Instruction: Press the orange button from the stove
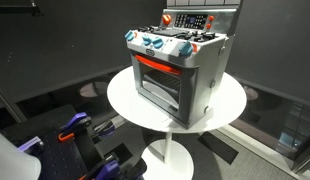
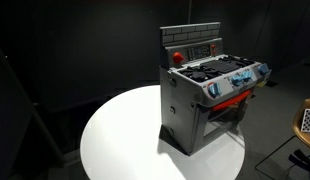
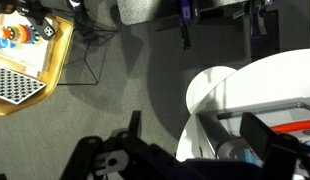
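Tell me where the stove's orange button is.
In both exterior views the orange button sits at the picture-left end of the raised back panel of the stove, just behind the burners.

In an exterior view the arm (image 1: 7, 158) shows at eight o'clock as a smooth white rounded shell, with black links (image 1: 95, 150) and violet-blue fittings (image 1: 75, 124) beside it. In the wrist view the claw (image 3: 195, 130) is matte black and blocky along six o'clock, with a small white marking (image 3: 111, 160) on its housing. Finer detail is too dark to tell.
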`<state>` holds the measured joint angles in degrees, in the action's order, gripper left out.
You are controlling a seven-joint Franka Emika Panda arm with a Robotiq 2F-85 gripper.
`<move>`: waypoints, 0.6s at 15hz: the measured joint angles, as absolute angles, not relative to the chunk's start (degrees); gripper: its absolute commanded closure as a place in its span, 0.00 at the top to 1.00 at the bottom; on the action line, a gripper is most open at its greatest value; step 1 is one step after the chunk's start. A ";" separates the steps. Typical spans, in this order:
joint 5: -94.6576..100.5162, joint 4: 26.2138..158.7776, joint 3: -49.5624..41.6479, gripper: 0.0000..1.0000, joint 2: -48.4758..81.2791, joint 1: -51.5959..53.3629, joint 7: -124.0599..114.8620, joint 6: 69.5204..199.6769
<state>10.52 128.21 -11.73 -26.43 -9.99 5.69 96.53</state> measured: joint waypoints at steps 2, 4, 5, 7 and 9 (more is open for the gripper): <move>10.06 128.14 -11.08 1.00 -25.33 -9.32 5.63 99.18; 9.96 128.10 -10.46 1.00 -24.24 -8.80 5.20 102.50; 9.80 128.08 -10.20 1.00 -23.68 -8.58 4.87 104.16; 9.13 127.99 -9.74 1.00 -22.52 -8.21 4.35 107.64; 7.96 127.84 -9.42 1.00 -21.29 -7.95 4.10 111.04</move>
